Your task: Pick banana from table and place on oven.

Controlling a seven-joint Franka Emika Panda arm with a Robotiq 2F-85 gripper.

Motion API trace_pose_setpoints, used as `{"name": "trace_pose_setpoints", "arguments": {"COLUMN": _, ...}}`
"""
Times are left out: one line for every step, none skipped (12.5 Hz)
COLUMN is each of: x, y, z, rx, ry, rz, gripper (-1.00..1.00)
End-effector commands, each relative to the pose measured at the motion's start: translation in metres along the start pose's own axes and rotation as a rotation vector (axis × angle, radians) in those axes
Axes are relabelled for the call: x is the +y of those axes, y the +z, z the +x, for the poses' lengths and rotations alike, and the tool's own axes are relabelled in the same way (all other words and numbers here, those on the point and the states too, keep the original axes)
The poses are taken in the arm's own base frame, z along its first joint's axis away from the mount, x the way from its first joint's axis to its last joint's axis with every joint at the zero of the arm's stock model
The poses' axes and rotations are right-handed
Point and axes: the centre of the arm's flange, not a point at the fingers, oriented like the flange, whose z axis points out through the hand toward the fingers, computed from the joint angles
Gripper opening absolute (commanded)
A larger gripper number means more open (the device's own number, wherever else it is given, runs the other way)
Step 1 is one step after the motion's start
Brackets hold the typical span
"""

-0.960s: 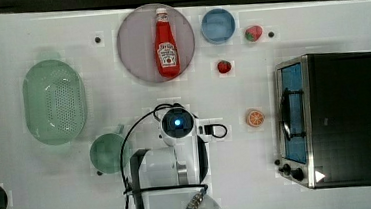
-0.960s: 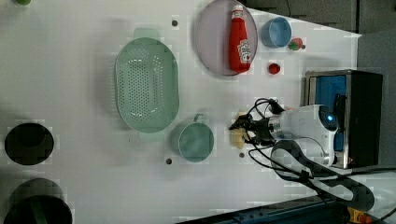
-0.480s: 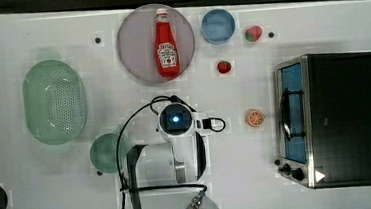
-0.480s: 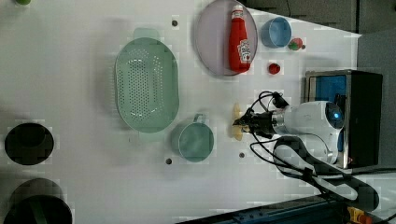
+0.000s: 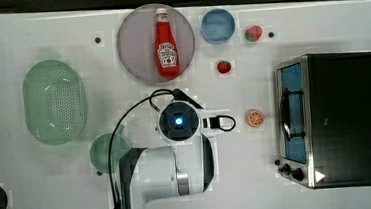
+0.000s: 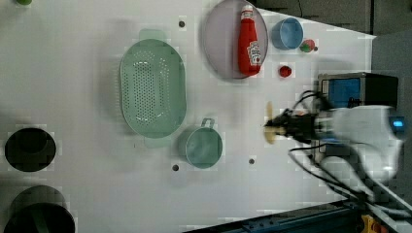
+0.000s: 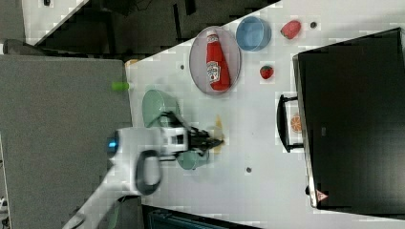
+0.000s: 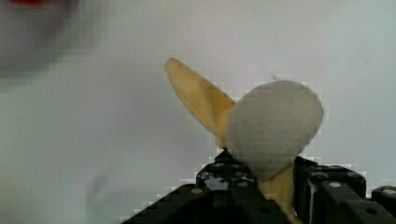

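We see the gripper (image 6: 281, 123) clamped on the banana (image 6: 269, 122), holding it above the white desk (image 6: 87, 194). In the left view the banana sits between the green cup (image 6: 204, 146) and the oven (image 6: 357, 90). In the right view the oven (image 7: 353, 119) is well apart from the banana (image 7: 218, 135).

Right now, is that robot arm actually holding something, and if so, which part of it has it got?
Yes: the end effector grips the banana near its middle, and both pale yellow ends stick out past the fingers.
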Motion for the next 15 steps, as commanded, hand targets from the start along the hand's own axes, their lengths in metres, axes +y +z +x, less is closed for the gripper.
{"name": "trace_pose_setpoints", "arguments": {"x": 0.007, "y": -0.129, "z": 0.002, "rx": 0.118, "ry": -0.004, "rz": 0.089, "gripper": -0.50}}
{"name": "trace_pose_setpoints", "arguments": {"x": 0.015, "y": -0.163, "z": 0.000, "rx": 0.124, "ry": 0.006, "rz": 0.092, "gripper": -0.50}}
{"name": "trace_pose_setpoints", "arguments": {"x": 0.023, "y": -0.196, "z": -0.003, "rx": 0.130, "ry": 0.017, "rz": 0.097, "gripper": -0.50}}
{"name": "trace_pose_setpoints", "arguments": {"x": 0.033, "y": -0.228, "z": -0.005, "rx": 0.135, "ry": 0.028, "rz": 0.104, "gripper": -0.50}}
{"name": "trace_pose_setpoints", "arguments": {"x": 0.043, "y": -0.257, "z": -0.009, "rx": 0.134, "ry": 0.039, "rz": 0.106, "gripper": -0.50}}
{"name": "trace_pose_setpoints", "arguments": {"x": 0.053, "y": -0.282, "z": -0.014, "rx": 0.125, "ry": 0.048, "rz": 0.100, "gripper": -0.50}}
{"name": "trace_pose_setpoints", "arguments": {"x": 0.062, "y": -0.300, "z": -0.019, "rx": 0.108, "ry": 0.054, "rz": 0.087, "gripper": -0.50}}
{"name": "trace_pose_setpoints", "arguments": {"x": 0.070, "y": -0.310, "z": -0.020, "rx": 0.089, "ry": 0.065, "rz": 0.074, "gripper": -0.50}}
{"name": "trace_pose_setpoints", "arguments": {"x": 0.079, "y": -0.316, "z": -0.014, "rx": 0.080, "ry": 0.085, "rz": 0.075, "gripper": -0.50}}
{"name": "trace_pose_setpoints", "arguments": {"x": 0.090, "y": -0.319, "z": -0.003, "rx": 0.079, "ry": 0.109, "rz": 0.087, "gripper": -0.50}}
{"name": "trace_pose_setpoints", "arguments": {"x": 0.105, "y": -0.317, "z": 0.012, "rx": 0.069, "ry": 0.119, "rz": 0.095, "gripper": -0.50}}
{"name": "trace_pose_setpoints", "arguments": {"x": 0.123, "y": -0.312, "z": 0.028, "rx": 0.054, "ry": 0.106, "rz": 0.098, "gripper": -0.50}}
{"name": "trace_pose_setpoints", "arguments": {"x": 0.145, "y": -0.304, "z": 0.047, "rx": 0.039, "ry": 0.090, "rz": 0.102, "gripper": -0.50}}
{"name": "trace_pose_setpoints", "arguments": {"x": 0.169, "y": -0.294, "z": 0.068, "rx": 0.024, "ry": 0.084, "rz": 0.105, "gripper": -0.50}}
{"name": "trace_pose_setpoints", "arguments": {"x": 0.194, "y": -0.282, "z": 0.090, "rx": 0.017, "ry": 0.082, "rz": 0.104, "gripper": -0.50}}
